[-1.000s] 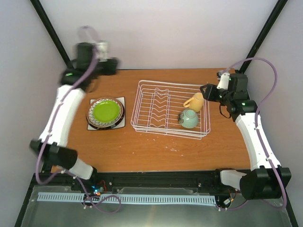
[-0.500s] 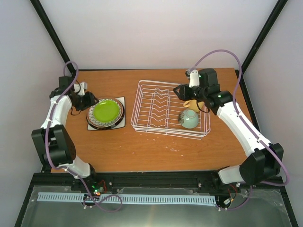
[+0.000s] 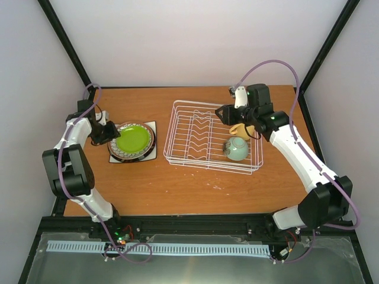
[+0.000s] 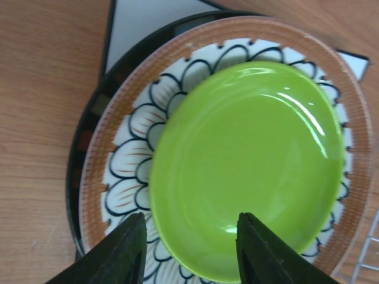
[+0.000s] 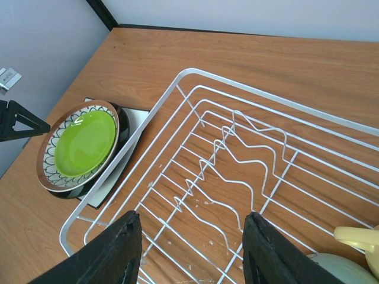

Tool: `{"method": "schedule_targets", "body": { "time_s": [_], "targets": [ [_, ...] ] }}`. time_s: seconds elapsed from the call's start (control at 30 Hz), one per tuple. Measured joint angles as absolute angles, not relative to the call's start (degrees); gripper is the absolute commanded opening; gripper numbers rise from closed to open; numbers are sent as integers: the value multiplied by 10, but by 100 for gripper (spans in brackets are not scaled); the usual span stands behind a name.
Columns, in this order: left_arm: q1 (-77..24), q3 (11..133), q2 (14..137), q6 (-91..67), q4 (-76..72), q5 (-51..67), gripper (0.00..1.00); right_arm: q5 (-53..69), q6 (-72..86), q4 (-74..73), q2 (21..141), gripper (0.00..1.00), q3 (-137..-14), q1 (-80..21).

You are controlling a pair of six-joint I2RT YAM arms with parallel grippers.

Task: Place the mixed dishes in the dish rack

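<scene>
- Orange-brown wood table (image 3: pixel 177 183) under pale walls, with the white wire dish rack (image 3: pixel 177 133) right of centre.
- Left of the rack is a four-piece stack. The lime-green small plate (image 4: pixel 249 160) is on top, sitting in the petal-patterned plate (image 4: pixel 127 160). Under that are the dark-rimmed cream plate (image 4: pixel 83 148) and the white square plate (image 4: pixel 148 23), flat on the table.
- The pale yellow handled mug (image 3: pixel 241 129) and pale mint bowl (image 3: pixel 237 149) are in the rack's right end.
- My left gripper (image 4: pixel 190 219) is at the stack's left edge. Its jaws are apart over the green plate's near rim and hold nothing.
- My right gripper (image 5: pixel 192 216) hangs over the rack's far right part, jaws apart and empty.
- I judge the green plate to be light, rigid, glossy and slick, and it would chip if knocked. The raised rim is the only place to take it, one finger under the lip and one on top. With the plate nested this snugly, getting under the lip looks awkward.
- A second ago my left arm was raised at the far-left corner, and it is now low beside the stack.
- My right arm was beside the rack's right end and has swung in over it. The dishes have not moved.
</scene>
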State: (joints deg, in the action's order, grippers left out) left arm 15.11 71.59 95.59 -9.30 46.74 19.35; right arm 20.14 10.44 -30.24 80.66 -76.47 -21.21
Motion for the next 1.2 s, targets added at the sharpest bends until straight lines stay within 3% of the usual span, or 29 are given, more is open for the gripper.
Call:
{"method": "schedule_targets", "body": {
  "time_s": [0.33, 1.03, 1.2],
  "targets": [
    [151, 714, 985, -93, 467, 146, 42, 201, 98, -307, 813, 47, -765, -212],
    [140, 714, 1030, -93, 463, 165, 39, 201, 97, -311, 813, 47, -765, -212],
    [133, 714, 1040, -93, 462, 171, 31, 201, 96, -310, 813, 47, -765, -212]
  ]
}}
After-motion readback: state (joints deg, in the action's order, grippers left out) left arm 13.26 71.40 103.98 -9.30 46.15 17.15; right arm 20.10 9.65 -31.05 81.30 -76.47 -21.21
